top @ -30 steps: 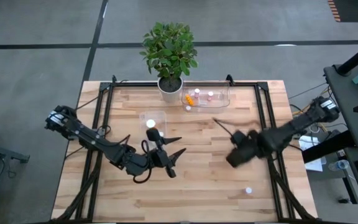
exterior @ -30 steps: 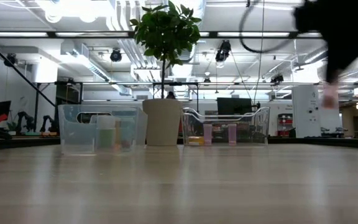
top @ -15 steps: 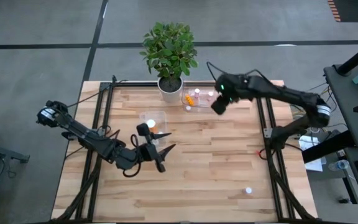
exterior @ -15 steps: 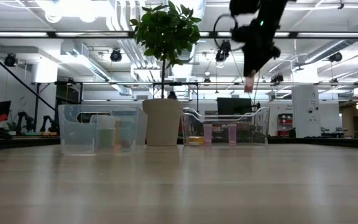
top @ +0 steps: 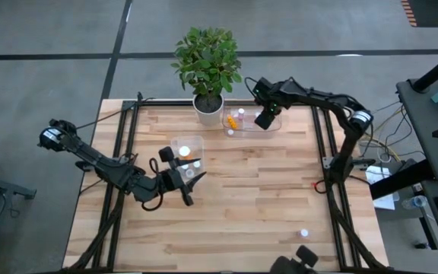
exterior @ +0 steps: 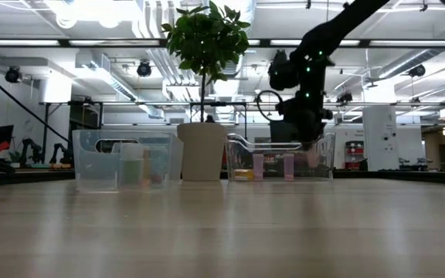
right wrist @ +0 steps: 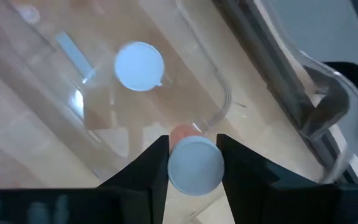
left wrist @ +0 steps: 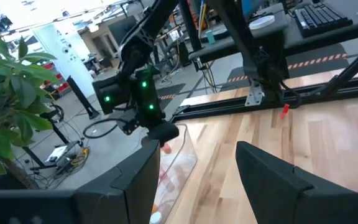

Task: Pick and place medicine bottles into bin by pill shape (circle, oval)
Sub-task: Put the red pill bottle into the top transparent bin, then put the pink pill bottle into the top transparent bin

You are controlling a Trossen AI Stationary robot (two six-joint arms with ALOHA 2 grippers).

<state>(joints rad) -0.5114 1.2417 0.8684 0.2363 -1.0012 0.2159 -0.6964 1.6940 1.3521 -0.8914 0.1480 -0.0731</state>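
The right hand (top: 265, 119) is reaching down into the clear bin (top: 274, 124) at the tabletop's (top: 265, 198) 12 o'clock edge, just right of the plant pot (top: 208, 107), and is grasping a white-capped medicine bottle (right wrist: 194, 165) between its fingers, low over the bin floor. Another capped bottle (right wrist: 139, 65) is standing in that bin nearby, and more bottles (top: 234, 119) are sitting toward its 9 o'clock end. The left hand (top: 188, 187) is hanging with fingers spread apart, holding nothing, at about 6 o'clock of the second clear bin (top: 187, 148). One stray bottle (top: 304, 234) is lying toward the tabletop's 5 o'clock corner.
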